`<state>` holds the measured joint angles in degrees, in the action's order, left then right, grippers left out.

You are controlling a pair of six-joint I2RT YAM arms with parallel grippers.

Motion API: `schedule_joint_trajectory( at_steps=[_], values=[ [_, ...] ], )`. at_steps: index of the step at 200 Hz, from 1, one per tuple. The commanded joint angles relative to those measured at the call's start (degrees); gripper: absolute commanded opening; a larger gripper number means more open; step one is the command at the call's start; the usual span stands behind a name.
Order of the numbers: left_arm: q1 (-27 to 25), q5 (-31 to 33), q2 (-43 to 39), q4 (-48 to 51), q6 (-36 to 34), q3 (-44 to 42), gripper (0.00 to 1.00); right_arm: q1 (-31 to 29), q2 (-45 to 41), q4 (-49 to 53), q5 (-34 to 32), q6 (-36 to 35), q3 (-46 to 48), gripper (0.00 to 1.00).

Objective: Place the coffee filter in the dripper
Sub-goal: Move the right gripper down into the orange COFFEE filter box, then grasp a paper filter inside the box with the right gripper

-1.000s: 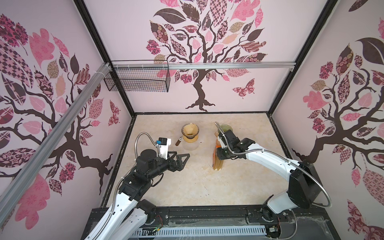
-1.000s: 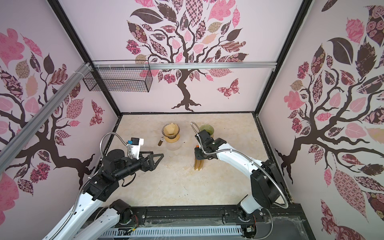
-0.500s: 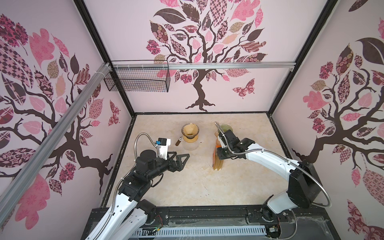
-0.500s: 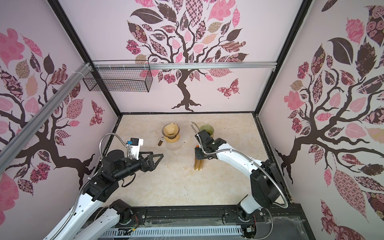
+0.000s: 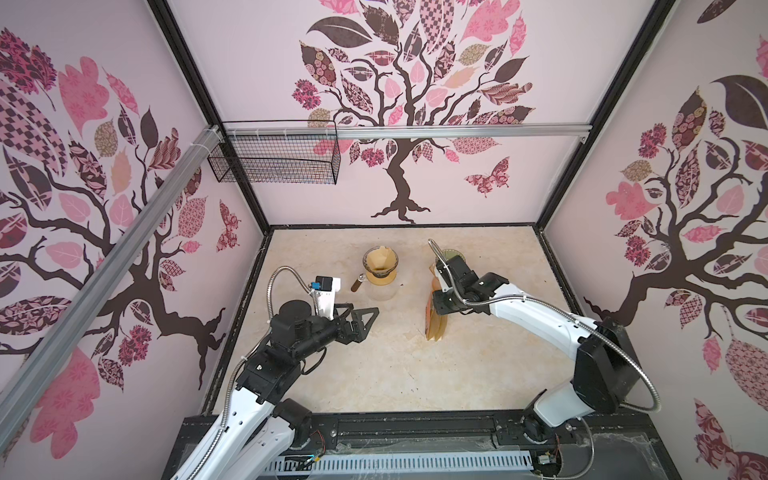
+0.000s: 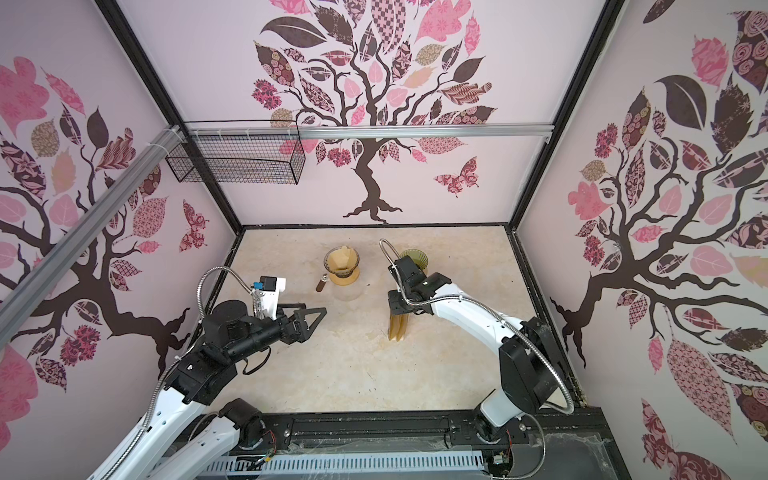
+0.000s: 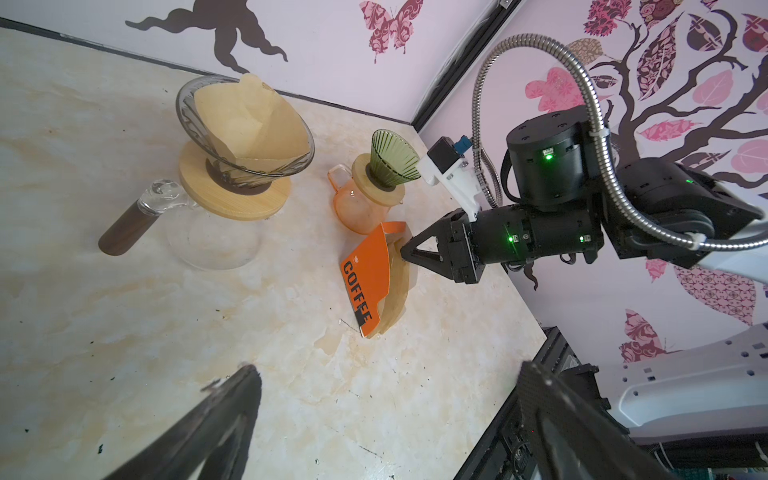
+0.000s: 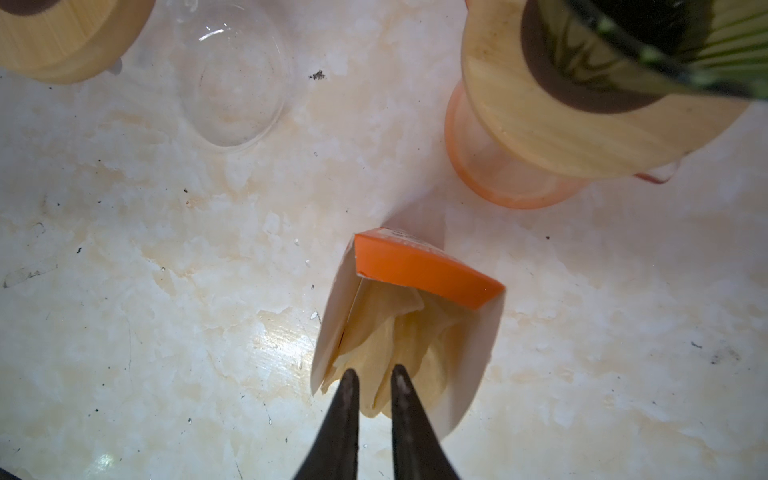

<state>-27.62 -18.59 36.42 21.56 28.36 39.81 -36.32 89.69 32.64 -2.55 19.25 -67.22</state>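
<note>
- In both top views the camera hangs high over the near edge, looking steeply down toward the tree-printed back wall [image 5: 457,195]; far off, it covers the whole cream marbled tabletop [image 5: 395,365]
- These two share nearly everything, shifted slightly sideways
- The left wrist view sits low, looking across the tabletop at middling range toward the black-and-white right arm [image 7: 540,241], the smoky glass dripper [image 7: 189,112], the green ribbed glass dripper [image 7: 392,160] and the orange cardboard box [image 7: 368,274]
- The right wrist view looks almost straight down, very near, into that box's mouth at tan paper filters [image 8: 374,328]
- Both wrist views share the box and green dripper
</note>
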Motion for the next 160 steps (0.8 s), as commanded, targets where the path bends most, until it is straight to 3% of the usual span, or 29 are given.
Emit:
schedule_joint_trajectory(
  at_steps=[1, 160],
  values=[
    [0.3, -0.6, -0.6, -1.7, -0.4, -1.5, 0.98, -0.2, 2.1, 0.6, -1.8, -0.9, -1.8, 0.19],
    [0.3, -0.5, -0.5, -1.7, -0.3, -1.6, 0.98, -0.2, 6.0, -1.9, 1.1, -1.2, 0.3, 0.18]
  ],
)
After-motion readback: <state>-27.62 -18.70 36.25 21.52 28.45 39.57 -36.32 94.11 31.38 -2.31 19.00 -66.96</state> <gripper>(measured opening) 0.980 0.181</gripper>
